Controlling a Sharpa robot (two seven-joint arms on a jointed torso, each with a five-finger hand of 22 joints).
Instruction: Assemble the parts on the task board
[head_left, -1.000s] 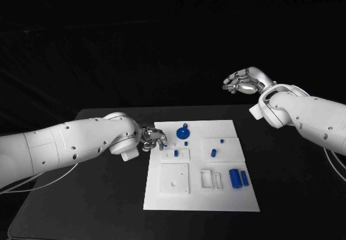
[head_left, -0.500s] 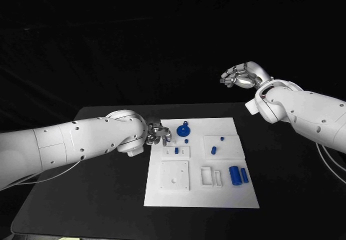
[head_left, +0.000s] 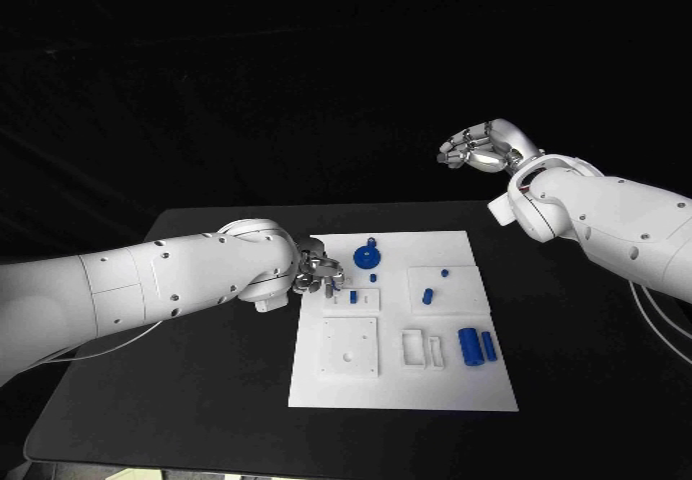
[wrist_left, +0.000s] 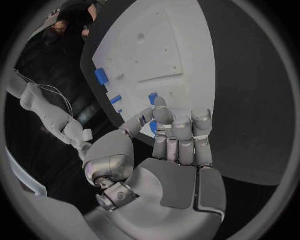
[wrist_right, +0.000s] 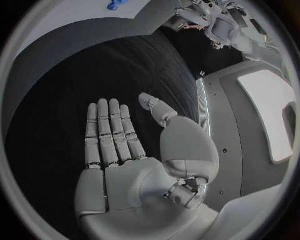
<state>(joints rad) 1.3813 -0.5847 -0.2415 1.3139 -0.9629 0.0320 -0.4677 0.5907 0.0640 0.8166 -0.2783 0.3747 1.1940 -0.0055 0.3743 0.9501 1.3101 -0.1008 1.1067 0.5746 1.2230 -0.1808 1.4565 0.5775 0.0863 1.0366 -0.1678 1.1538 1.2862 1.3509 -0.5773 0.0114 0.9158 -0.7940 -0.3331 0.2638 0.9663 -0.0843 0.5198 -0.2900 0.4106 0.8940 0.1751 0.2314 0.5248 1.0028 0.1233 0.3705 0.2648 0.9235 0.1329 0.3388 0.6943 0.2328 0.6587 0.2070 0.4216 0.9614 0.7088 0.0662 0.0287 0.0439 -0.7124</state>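
The white task board (head_left: 404, 385) lies mid-table. At its far end sit a blue disc (head_left: 368, 261) and a short blue peg (head_left: 353, 296) standing in a small square plate. Two blue cylinders (head_left: 477, 348) lie side by side at the right. My left hand (head_left: 310, 272) hovers at the board's far left edge, close to the disc. In the left wrist view this hand (wrist_left: 178, 145) has its fingers curled side by side, with bits of blue parts (wrist_left: 153, 98) showing just past them over the board (wrist_left: 169, 45). My right hand (head_left: 483, 148) is raised beyond the table's far edge, and its palm (wrist_right: 125, 150) is flat and empty.
More small blue parts (head_left: 427, 297) lie on the board's right half. A square plate with holes (head_left: 349, 350) and a slotted white block (head_left: 423, 355) occupy the near half. Black tabletop (head_left: 173, 400) surrounds the board.
My left forearm has barely moved and its hand stays by the far left edge. The right hand has drifted slightly left and stays raised. The parts have not moved.
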